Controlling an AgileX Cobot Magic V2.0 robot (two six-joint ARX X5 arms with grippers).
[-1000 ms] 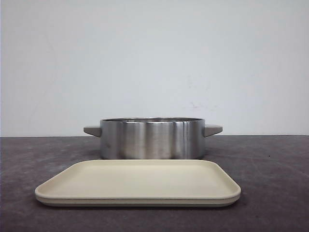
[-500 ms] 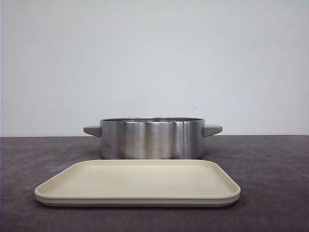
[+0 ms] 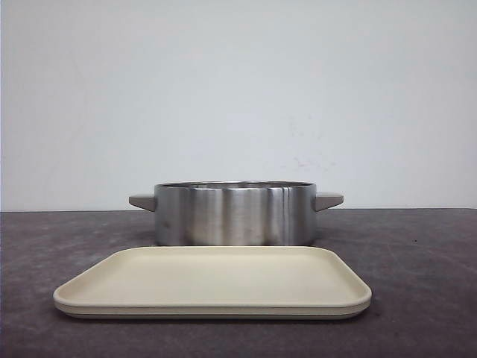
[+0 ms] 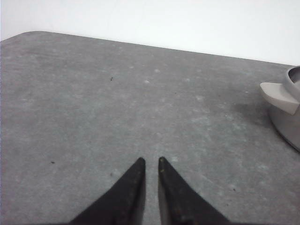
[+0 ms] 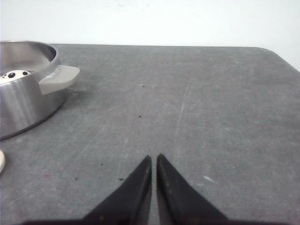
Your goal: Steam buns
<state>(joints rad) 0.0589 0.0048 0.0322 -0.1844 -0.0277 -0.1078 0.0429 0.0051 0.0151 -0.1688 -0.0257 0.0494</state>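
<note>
One white bun (image 5: 13,76) with black panda marks peeks over the rim inside the steel pot (image 5: 23,108) in the right wrist view; the other buns are hidden. In the front view the pot (image 3: 235,216) stands mid-table and its wall hides the inside. My left gripper (image 4: 151,160) is shut on nothing over bare table, with the pot's grey handle (image 4: 280,96) off to one side. My right gripper (image 5: 154,157) is shut on nothing over bare table on the pot's other side. Neither gripper shows in the front view.
A beige rectangular tray (image 3: 212,280) with nothing on it lies in front of the pot; a sliver of its edge (image 5: 1,161) shows in the right wrist view. The dark grey table (image 3: 417,253) ends at a white wall behind.
</note>
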